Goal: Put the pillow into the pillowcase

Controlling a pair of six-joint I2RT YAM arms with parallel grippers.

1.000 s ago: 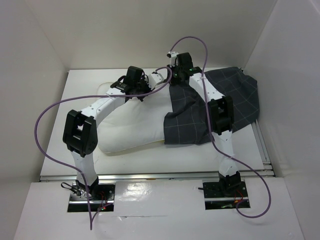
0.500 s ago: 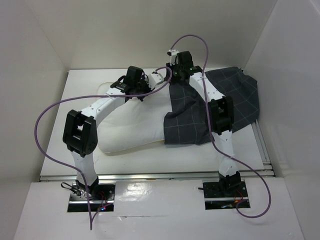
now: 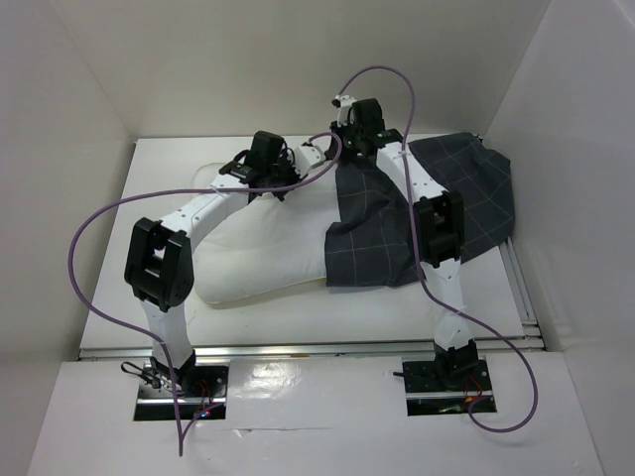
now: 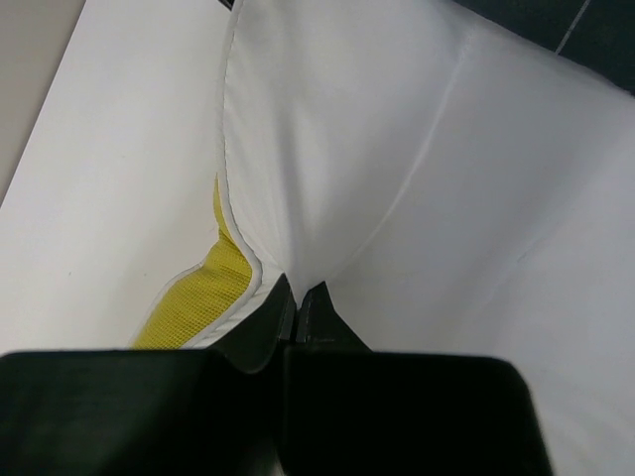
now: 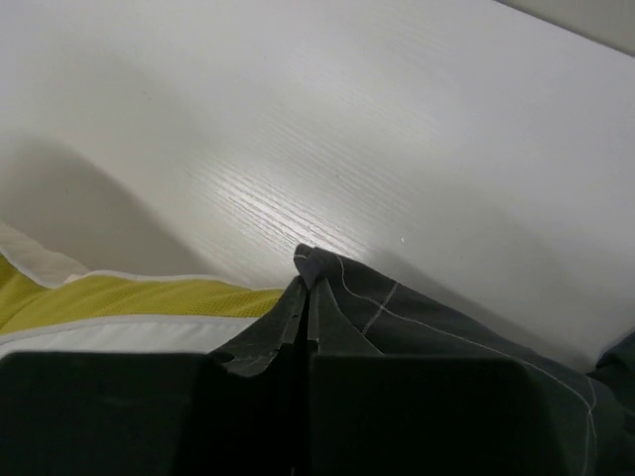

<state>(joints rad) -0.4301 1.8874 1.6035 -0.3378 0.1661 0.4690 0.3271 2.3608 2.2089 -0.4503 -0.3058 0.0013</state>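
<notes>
The white pillow lies across the table's middle, and its right end is under the dark grid-patterned pillowcase. My left gripper is at the pillow's far edge. The left wrist view shows this gripper shut on the white pillow beside its yellow trim. My right gripper is just right of it, over the pillowcase's far left corner. In the right wrist view that gripper is shut on a pinch of the pillowcase, with the pillow's yellow trim to the left.
White enclosure walls stand close on the left, back and right. Purple cables loop over both arms. A metal rail runs along the table's right edge. Bare tabletop shows at the far left.
The right gripper has risen slightly at the pillowcase's corner and has shut on the cloth. The left arm and the pillow have not moved.
</notes>
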